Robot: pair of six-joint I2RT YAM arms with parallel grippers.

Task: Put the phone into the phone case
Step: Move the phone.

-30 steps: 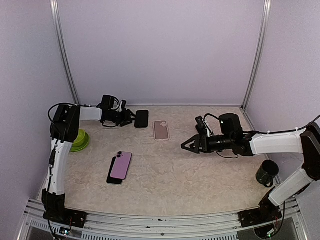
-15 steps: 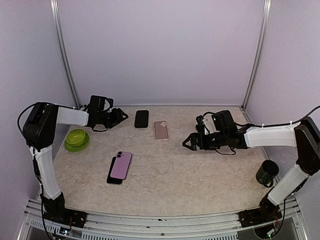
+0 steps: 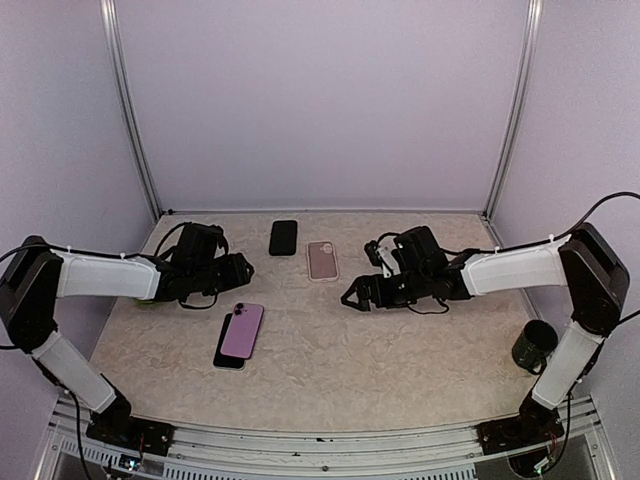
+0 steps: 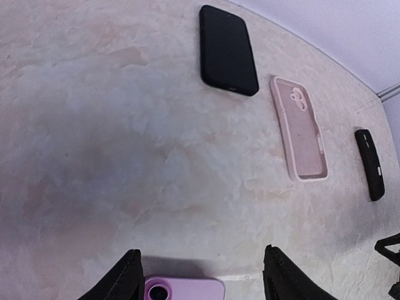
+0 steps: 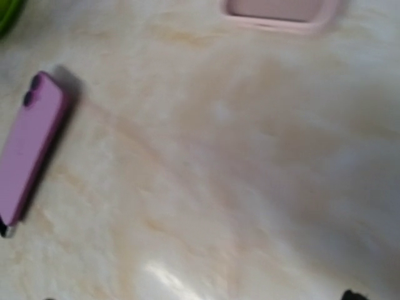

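The purple phone (image 3: 243,329) lies camera side up at the front left, partly over a flat black thing (image 3: 227,353). The empty pink phone case (image 3: 322,260) lies open side up at the back middle. My left gripper (image 3: 242,268) hovers just behind the phone's camera end, open with nothing between its fingers. In the left wrist view, the phone's top edge (image 4: 185,289) shows between the fingers (image 4: 129,276). My right gripper (image 3: 354,297) is open and empty, low to the right of the pink case. The right wrist view shows the phone (image 5: 30,151) and the case's edge (image 5: 281,14).
A black phone case (image 3: 283,237) lies at the back, left of the pink one. A green bowl (image 5: 6,7) sits at the far left, mostly behind my left arm. A dark cup (image 3: 534,345) stands at the right front.
My left arm swung from beside the black case at the back toward the purple phone, its jaws widening. My right gripper slid left and lower, toward the pink case.
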